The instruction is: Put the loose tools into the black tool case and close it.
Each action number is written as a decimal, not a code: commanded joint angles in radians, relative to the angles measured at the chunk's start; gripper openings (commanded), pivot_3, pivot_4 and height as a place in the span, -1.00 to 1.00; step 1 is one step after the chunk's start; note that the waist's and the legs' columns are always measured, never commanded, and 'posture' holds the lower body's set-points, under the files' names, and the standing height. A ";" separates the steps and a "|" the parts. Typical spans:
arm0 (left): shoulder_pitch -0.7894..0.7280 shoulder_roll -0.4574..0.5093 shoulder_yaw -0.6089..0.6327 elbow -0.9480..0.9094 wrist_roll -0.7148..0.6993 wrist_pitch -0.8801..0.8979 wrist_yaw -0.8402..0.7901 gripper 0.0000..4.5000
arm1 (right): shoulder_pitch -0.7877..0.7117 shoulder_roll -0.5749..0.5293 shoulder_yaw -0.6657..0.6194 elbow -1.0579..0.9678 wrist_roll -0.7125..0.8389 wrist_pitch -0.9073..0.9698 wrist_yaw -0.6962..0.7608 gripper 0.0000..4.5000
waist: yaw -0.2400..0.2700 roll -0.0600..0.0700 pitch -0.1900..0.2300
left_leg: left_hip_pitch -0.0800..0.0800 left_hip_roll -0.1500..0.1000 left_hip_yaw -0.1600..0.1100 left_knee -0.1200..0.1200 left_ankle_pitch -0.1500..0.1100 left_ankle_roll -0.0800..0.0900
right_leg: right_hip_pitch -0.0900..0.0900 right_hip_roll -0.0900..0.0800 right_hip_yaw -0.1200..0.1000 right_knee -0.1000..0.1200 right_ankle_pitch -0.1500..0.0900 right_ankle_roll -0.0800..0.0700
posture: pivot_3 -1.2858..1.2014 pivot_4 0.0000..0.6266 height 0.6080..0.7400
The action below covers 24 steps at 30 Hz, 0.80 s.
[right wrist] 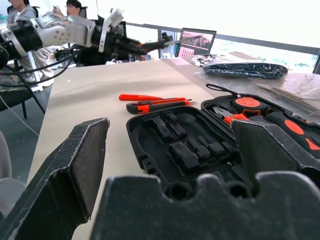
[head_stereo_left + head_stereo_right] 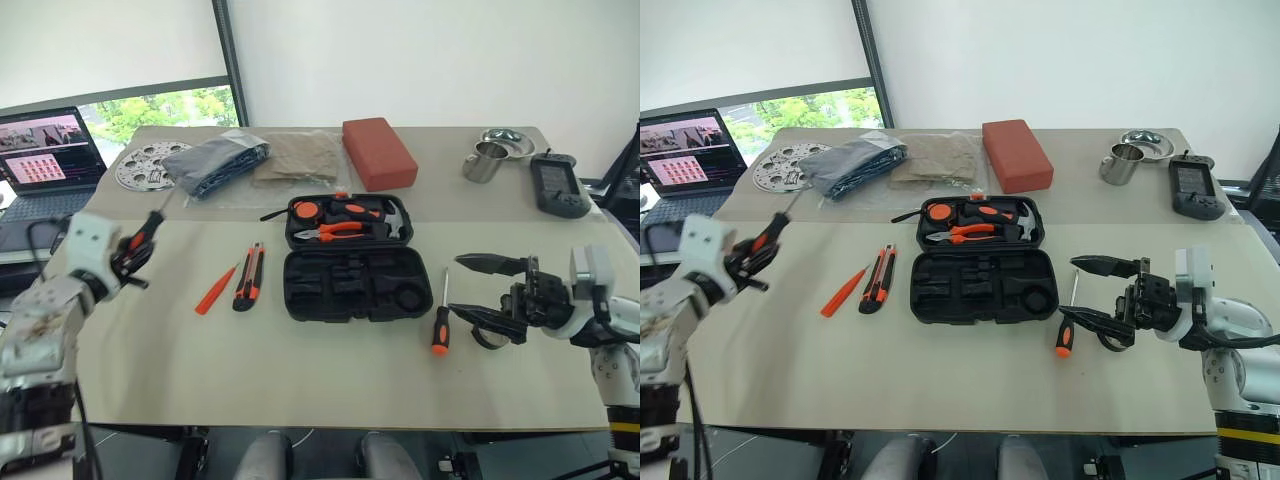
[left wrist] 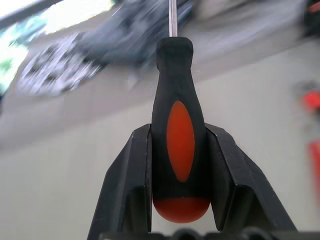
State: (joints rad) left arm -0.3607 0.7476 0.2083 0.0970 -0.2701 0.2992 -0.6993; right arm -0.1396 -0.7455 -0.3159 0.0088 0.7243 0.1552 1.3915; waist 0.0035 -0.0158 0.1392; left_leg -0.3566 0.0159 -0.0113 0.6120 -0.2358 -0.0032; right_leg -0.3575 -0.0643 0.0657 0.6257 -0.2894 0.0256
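Beige desk [image 2: 300, 370] under a white wall — laptop [image 2: 45, 150] at its left. Left claw [image 2: 133, 252] grips a screwdriver [image 2: 148, 228] aloft; right claw [image 2: 487, 295] gapes empty beside the black tool case [image 2: 350, 262].

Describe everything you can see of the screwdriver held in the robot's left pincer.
The long screwdriver with a black handle and orange inlays has a thin steel shaft. Its rubbery-looking handle sits clamped between the two black fingers of the left pincer, orange butt end deepest in the grip. It is lifted clear of the beige table, shaft angled up and away, touching nothing else.
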 commanded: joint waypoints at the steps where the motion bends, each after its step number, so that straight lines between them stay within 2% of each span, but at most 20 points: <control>1: -0.097 0.004 -0.123 -0.020 0.022 -0.109 -0.159 -0.58 | 0.037 -0.036 -0.093 0.033 0.002 -0.040 0.026 1.00 | 0.000 0.000 0.000 | -0.001 0.000 0.001 -0.001 0.000 0.000 | 0.000 0.000 0.000 0.000 0.000 0.000 | 0.03 -0.52 0.49; 5: -0.163 -0.016 -0.206 0.027 0.047 -0.174 -0.241 -0.58 | 0.079 -0.048 -0.142 0.060 -0.006 -0.064 0.042 1.00 | -0.014 0.001 0.000 | -0.001 0.001 0.003 -0.002 0.000 0.001 | -0.001 0.004 0.001 -0.001 0.000 0.000 | 0.03 -0.52 0.49; 6: -0.186 -0.027 -0.233 0.052 0.059 -0.199 -0.266 -0.58 | 0.100 -0.052 -0.163 0.067 -0.008 -0.071 0.047 1.00 | -0.017 0.001 0.000 | -0.006 0.000 0.003 -0.003 0.000 0.001 | -0.001 0.004 0.001 -0.001 0.000 0.000 | 0.03 -0.52 0.49; 12: -0.306 -0.091 -0.332 0.235 0.129 -0.338 -0.360 -0.58 | 0.211 -0.058 -0.251 0.072 -0.014 -0.107 0.056 1.00 | -0.020 -0.001 0.000 | -0.007 -0.001 0.009 0.001 0.000 0.001 | 0.000 0.006 0.001 0.000 -0.001 0.001 | 0.03 -0.52 0.49; 24: -0.522 -0.187 -0.456 0.663 0.278 -0.571 -0.491 -0.58 | 0.222 -0.051 -0.258 0.062 -0.017 -0.113 0.044 1.00 | -0.020 -0.001 0.001 | -0.009 -0.002 0.010 0.004 0.000 0.001 | 0.000 0.008 0.002 0.001 -0.002 0.004 | 0.03 -0.52 0.49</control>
State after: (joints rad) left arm -0.8321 0.5643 -0.2413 0.7205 -0.0172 -0.2235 -1.1782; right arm 0.0924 -0.7870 -0.5548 0.0921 0.6918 0.0594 1.4337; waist -0.0161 -0.0170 0.1401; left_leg -0.3658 0.0143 -0.0013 0.6161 -0.2357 -0.0025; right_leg -0.3583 -0.0563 0.0672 0.6270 -0.2919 0.0300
